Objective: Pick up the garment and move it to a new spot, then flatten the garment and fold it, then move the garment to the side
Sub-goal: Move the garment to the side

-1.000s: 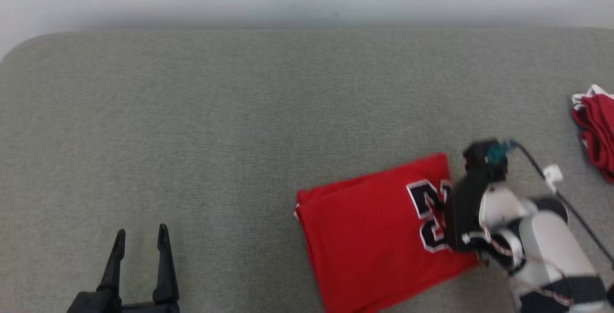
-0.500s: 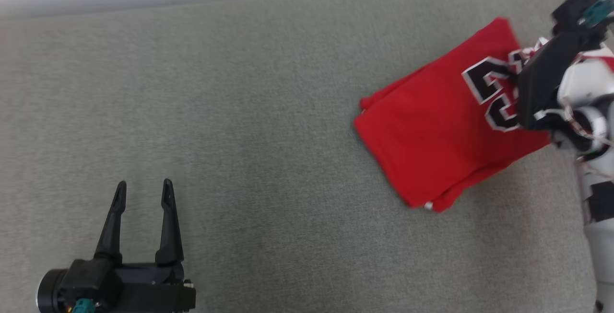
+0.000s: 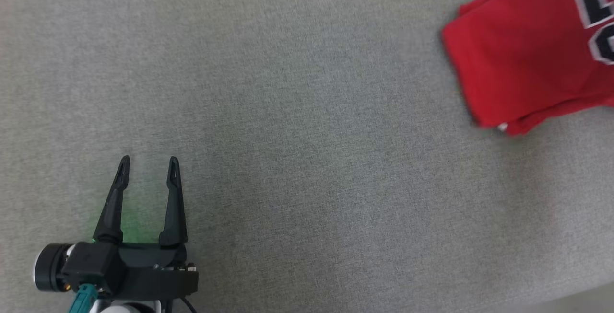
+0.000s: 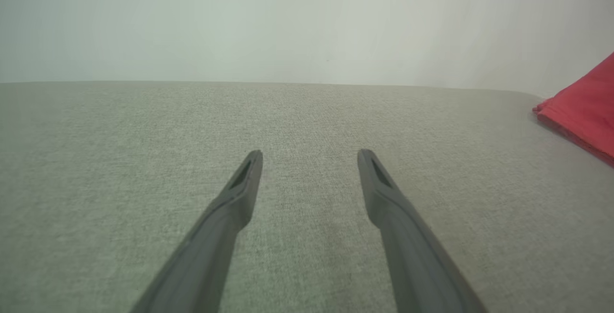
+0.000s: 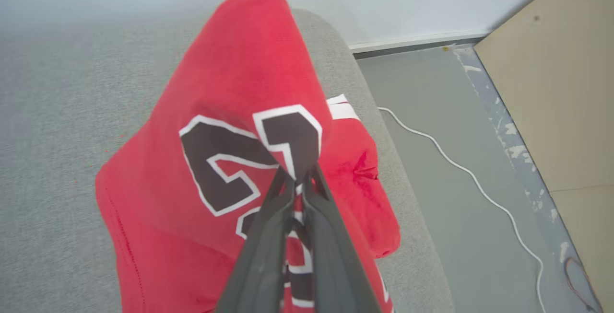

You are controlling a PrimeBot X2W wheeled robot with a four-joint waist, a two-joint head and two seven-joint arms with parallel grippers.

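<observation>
The garment point(image 3: 523, 59) is a folded red jersey with a black, white-edged number, held up at the upper right of the head view above the grey padded surface point(image 3: 297, 111). In the right wrist view my right gripper point(image 5: 300, 173) is shut on the garment point(image 5: 230, 111) at the number print, and the cloth humps up beyond the fingers. My left gripper point(image 3: 149, 160) stands open at the lower left with nothing between its fingers. The left wrist view has that gripper point(image 4: 310, 153) low over bare grey fabric, with a corner of the garment point(image 4: 583, 111) far to the right.
Another red cloth with white trim point(image 5: 357, 169) lies under the held garment's right side at the rounded edge of the surface. Past that edge are a grey floor, a white cable point(image 5: 460, 169) and a tan board point(image 5: 551, 87). A pale wall backs the surface.
The head camera has swung, so the whole picture shifted. My right gripper has carried the garment towards the red cloth at the right edge. The left gripper stays open.
</observation>
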